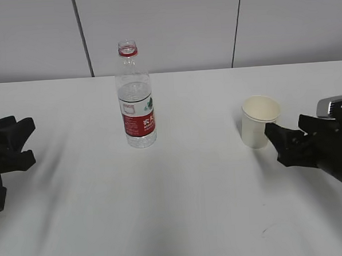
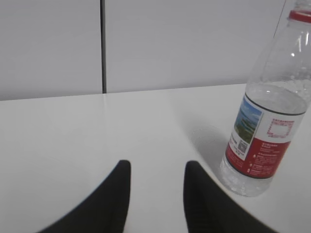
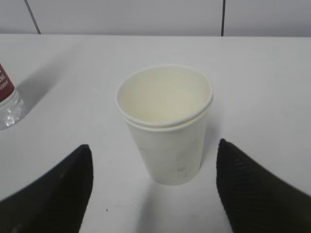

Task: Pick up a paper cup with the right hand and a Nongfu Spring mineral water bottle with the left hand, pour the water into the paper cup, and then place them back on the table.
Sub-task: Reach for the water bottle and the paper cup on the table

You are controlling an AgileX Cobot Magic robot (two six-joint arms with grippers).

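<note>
Nearest the right hand (image 3: 153,184), its two black fingers (image 3: 53,194) stand spread wide and empty, and the small cream-white tapered paper cup (image 3: 165,131) sits upright between and just ahead of them, touching neither. It looks like two cups nested, one rolled rim above another, and it is empty. If the fingers close only on the upper rim, the inner cup could lift out of the outer one, and a hard squeeze would crush the thin wall.

The left hand (image 2: 155,194) also has its black fingers (image 2: 116,194) parted with nothing between them. The tall clear plastic Nongfu Spring mineral water bottle (image 2: 267,126), with its red-and-white label and red neck ring, stands upright ahead of them and off to the right of the gap, not in line with it. A straight advance would bring the right-side finger against the bottle's wall and could push or tip it, which matters because the neck appears uncapped and the bottle holds water.

Beyond both, the large plain white table (image 1: 181,213) runs back to a grey panelled wall (image 1: 165,25); in the exterior view bottle and cup stand well apart.
</note>
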